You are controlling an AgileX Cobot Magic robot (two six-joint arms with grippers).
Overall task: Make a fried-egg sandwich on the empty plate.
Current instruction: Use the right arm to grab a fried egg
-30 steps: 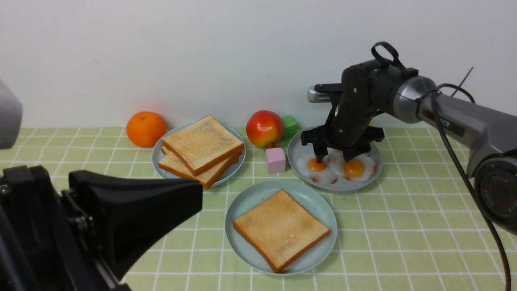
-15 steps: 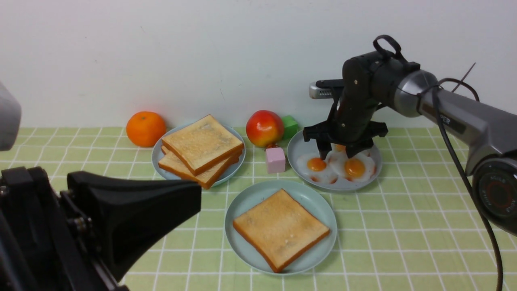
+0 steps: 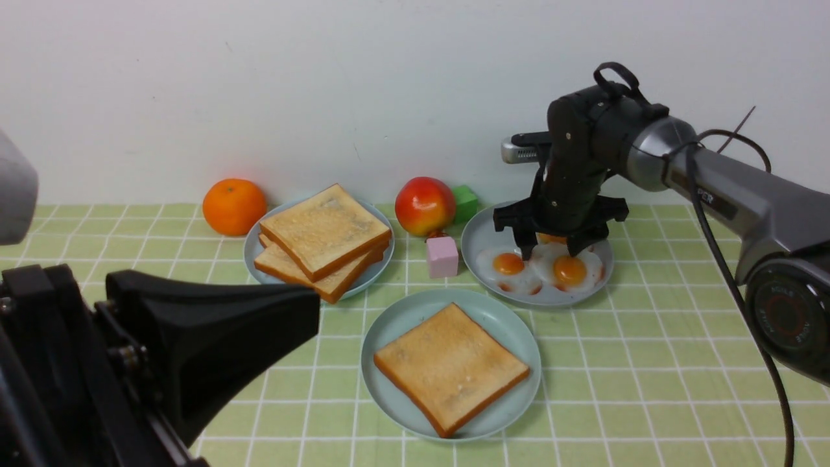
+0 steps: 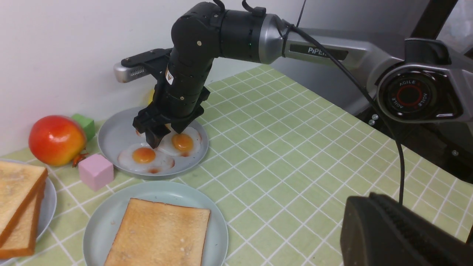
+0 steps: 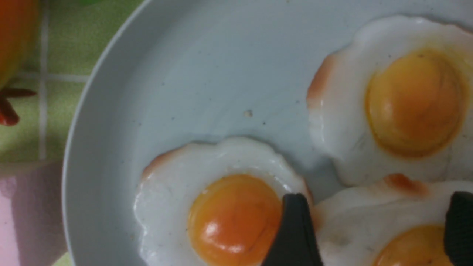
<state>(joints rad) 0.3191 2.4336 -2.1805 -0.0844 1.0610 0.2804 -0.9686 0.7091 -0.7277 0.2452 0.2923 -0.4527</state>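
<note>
A single toast slice [image 3: 452, 370] lies flat on the teal-green plate [image 3: 522, 405] on the checked tabletop [image 3: 648, 389]. Behind that plate and to its right, three fried eggs [image 5: 236, 218] share a grey-blue plate [image 3: 476, 250]. The right fingers [image 3: 550, 243] are parted just above these eggs, holding nothing, while the left fingers [image 3: 305, 311] are closed at the near left; whether anything is between them I cannot tell. Stacked toast slices [image 3: 324, 233] sit on another grey-blue plate [image 3: 384, 259], beside an orange [image 3: 234, 207]. Between the two rear plates are a red-and-yellow fruit [image 3: 425, 206], a green block [image 3: 465, 203] and a pink block [image 3: 442, 257].
</note>
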